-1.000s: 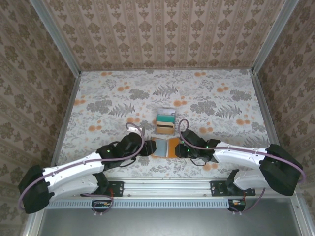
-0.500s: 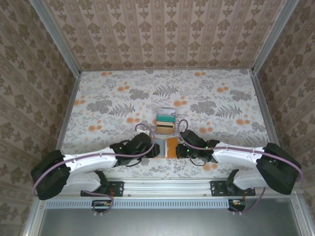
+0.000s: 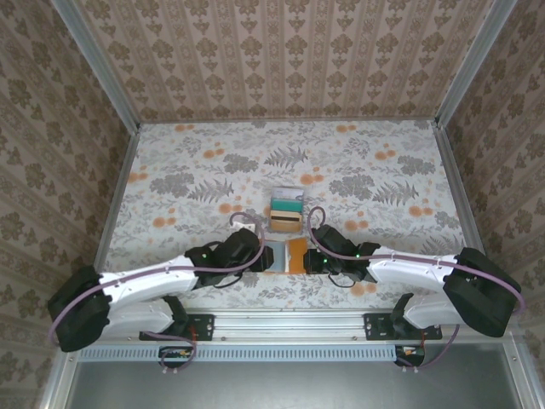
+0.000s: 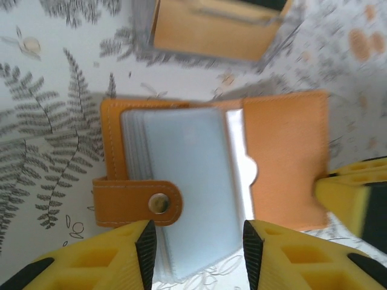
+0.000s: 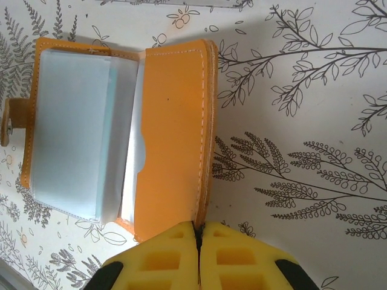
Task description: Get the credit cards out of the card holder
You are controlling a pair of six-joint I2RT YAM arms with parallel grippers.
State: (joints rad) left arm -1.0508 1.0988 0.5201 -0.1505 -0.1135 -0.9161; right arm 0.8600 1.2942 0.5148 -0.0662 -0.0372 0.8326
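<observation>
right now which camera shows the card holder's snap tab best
Left wrist view: the whole snap tab, metal button included, sits close up on the card holder. The right wrist view catches just the tab's end at its left edge. From the top external view the holder is too small to make the tab out.

The card holder [image 3: 288, 256] is boxed in on 2 sides: the left claw [image 3: 261, 257] straddles its left end and the right claw [image 3: 307, 260] pinches its right flap, blocking any sideways way in. Just beyond, the credit cards [image 3: 287, 213] leave a narrow strip of worktop [image 3: 383, 170]. The far half and both outer flanks lie open up to the walls [image 3: 281, 60]. From above, the holder's middle is uncovered.
</observation>
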